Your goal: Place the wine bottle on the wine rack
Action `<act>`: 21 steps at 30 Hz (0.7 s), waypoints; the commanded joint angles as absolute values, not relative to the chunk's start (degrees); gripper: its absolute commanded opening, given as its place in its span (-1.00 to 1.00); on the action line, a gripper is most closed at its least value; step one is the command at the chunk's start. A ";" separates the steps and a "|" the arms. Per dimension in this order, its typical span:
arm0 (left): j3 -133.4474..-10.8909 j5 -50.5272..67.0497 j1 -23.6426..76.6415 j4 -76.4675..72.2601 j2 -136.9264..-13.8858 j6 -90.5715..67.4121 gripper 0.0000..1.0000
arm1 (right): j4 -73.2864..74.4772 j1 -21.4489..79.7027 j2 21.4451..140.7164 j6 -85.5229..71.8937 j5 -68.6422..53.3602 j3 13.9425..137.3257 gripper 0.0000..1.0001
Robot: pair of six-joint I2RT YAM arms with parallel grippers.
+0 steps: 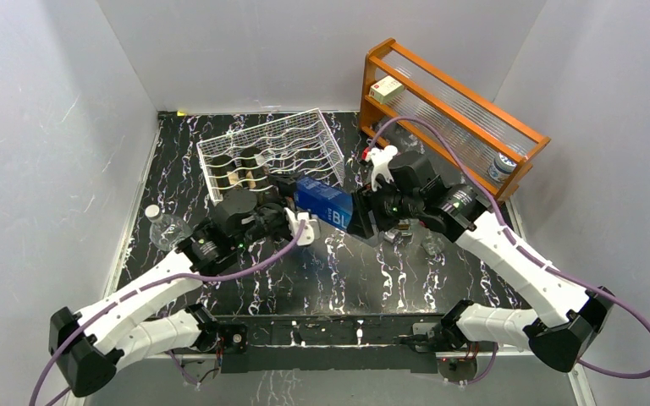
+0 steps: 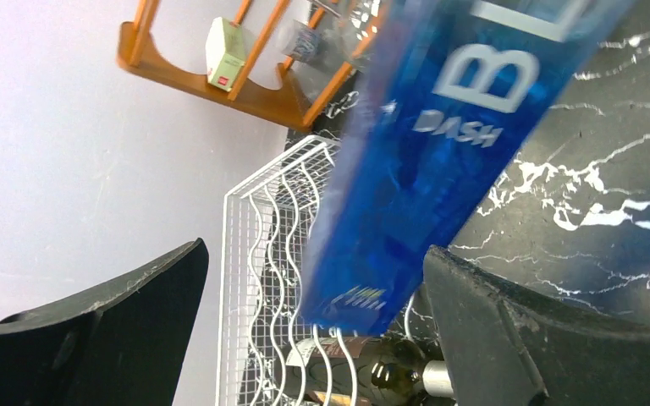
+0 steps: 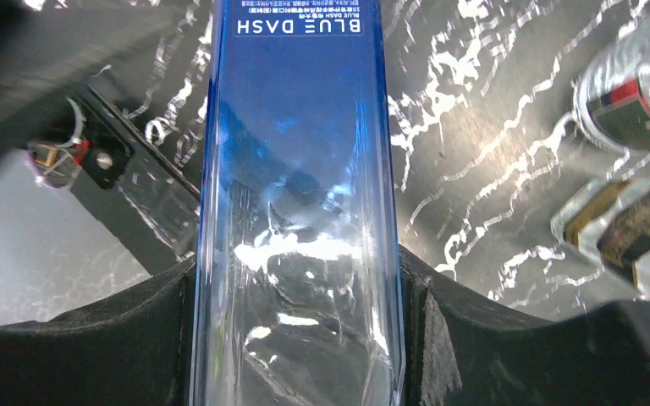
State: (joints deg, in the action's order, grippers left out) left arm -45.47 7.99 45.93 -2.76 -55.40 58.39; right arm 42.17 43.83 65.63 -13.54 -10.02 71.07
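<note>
The wine bottle [image 1: 326, 203], tall blue glass lettered BLUE DASH, hangs level above the table just in front of the wine rack. My right gripper [image 1: 360, 216] is shut on it; in the right wrist view both fingers [image 3: 461, 321] press the sides of the bottle [image 3: 296, 127]. My left gripper [image 1: 292, 211] stands open at the bottle's far end. In the left wrist view that blue end [image 2: 406, 194] lies between wide-apart jaws, closer to the right finger [image 2: 508, 338]. The white wire wine rack [image 1: 288, 139] holds dark bottles [image 1: 241, 169] at its left end.
An orange wooden shelf [image 1: 457, 110] stands at the back right with a small white box [image 1: 387, 88] and a jar [image 1: 501, 165]. A clear plastic bottle [image 1: 162, 227] stands at the left. Small bottles [image 1: 402, 230] sit under the right arm.
</note>
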 commanded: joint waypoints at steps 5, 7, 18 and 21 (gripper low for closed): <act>-43.84 5.01 45.53 -10.96 -45.52 37.35 0.96 | 33.21 43.26 60.89 -12.70 -9.47 66.97 -1.00; -44.56 1.86 45.52 -13.33 -44.09 29.18 0.96 | 31.05 43.25 60.18 -12.40 -10.05 64.54 -1.00; -57.67 -8.20 45.51 -7.43 -47.86 2.39 0.96 | 16.90 43.25 60.80 -14.58 -10.97 54.68 -1.00; -58.21 -6.74 45.53 -7.20 -48.04 0.91 0.96 | 13.17 43.29 59.50 -15.65 -9.37 52.36 -1.00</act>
